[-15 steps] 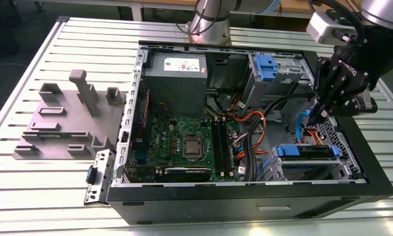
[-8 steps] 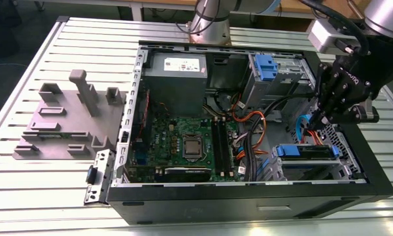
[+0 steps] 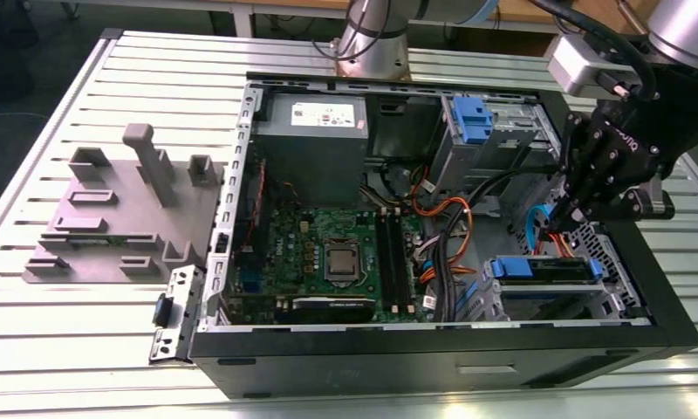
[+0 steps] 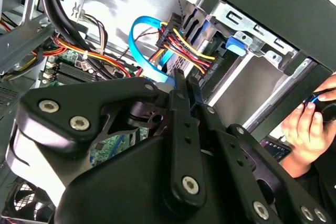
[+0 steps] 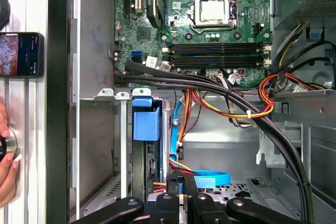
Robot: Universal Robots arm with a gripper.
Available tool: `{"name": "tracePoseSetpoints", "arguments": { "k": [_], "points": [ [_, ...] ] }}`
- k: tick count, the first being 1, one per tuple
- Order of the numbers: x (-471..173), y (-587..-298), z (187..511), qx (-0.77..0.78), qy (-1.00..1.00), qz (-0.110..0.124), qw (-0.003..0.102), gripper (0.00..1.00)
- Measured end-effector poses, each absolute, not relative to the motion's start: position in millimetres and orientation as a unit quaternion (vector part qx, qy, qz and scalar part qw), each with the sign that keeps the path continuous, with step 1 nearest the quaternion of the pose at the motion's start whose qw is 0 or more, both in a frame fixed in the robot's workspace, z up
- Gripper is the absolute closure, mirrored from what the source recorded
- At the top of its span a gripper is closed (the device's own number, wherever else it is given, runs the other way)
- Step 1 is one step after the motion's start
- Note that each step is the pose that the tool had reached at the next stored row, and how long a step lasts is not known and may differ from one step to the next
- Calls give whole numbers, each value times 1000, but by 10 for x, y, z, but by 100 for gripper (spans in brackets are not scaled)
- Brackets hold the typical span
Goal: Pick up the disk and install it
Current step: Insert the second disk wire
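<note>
I have the black open-sided computer case [image 3: 442, 362] lying on the ribbed silver metal tabletop [image 3: 81, 349], and I place everything by that case. The black two-finger gripper [image 3: 568, 223] hangs inside it, at the corner on the exterior view's right, just above the drive bay. In both wrist views its fingers [image 4: 179, 90] are drawn together with only a sliver between them, and something thin is most likely held there. The disk [image 3: 541, 269], a flat silver metal drive in a blue plastic frame, sits in that bay just below the gripper, apart from the fingers; in the first wrist view its blue frame [image 5: 146, 121] stands up between the bay's metal rails. A blue flat ribbon cable [image 4: 140, 30] and a bundle of red, yellow and black wires [image 4: 181, 45] run close past the fingertips. The green motherboard [image 3: 325, 253] fills the case's middle. A grey moulded plastic fixture [image 3: 116, 218] rests on the tabletop outside the case, on the exterior view's left. A person's hand [image 4: 307, 129] rests just outside the case wall nearest the bay.
</note>
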State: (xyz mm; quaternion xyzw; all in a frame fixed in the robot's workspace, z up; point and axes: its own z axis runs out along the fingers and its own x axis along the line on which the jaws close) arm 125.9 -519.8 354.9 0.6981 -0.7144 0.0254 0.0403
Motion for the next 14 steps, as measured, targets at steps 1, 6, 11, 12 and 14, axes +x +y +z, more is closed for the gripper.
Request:
{"name": "tracePoseSetpoints", "arguments": {
  "k": [1, 6, 11, 12, 14],
  "points": [
    [1259, -5199, 3549, 698, -714, 25, 40, 84],
    [1259, -5205, 3549, 698, -714, 25, 40, 84],
    [1257, -5269, 3545, 698, -715, 18, 32, 84],
    [1256, -5288, 3544, 699, -715, 16, 30, 84],
    [1251, -5332, 3541, 699, -715, 13, 27, 84]
  ]
}}
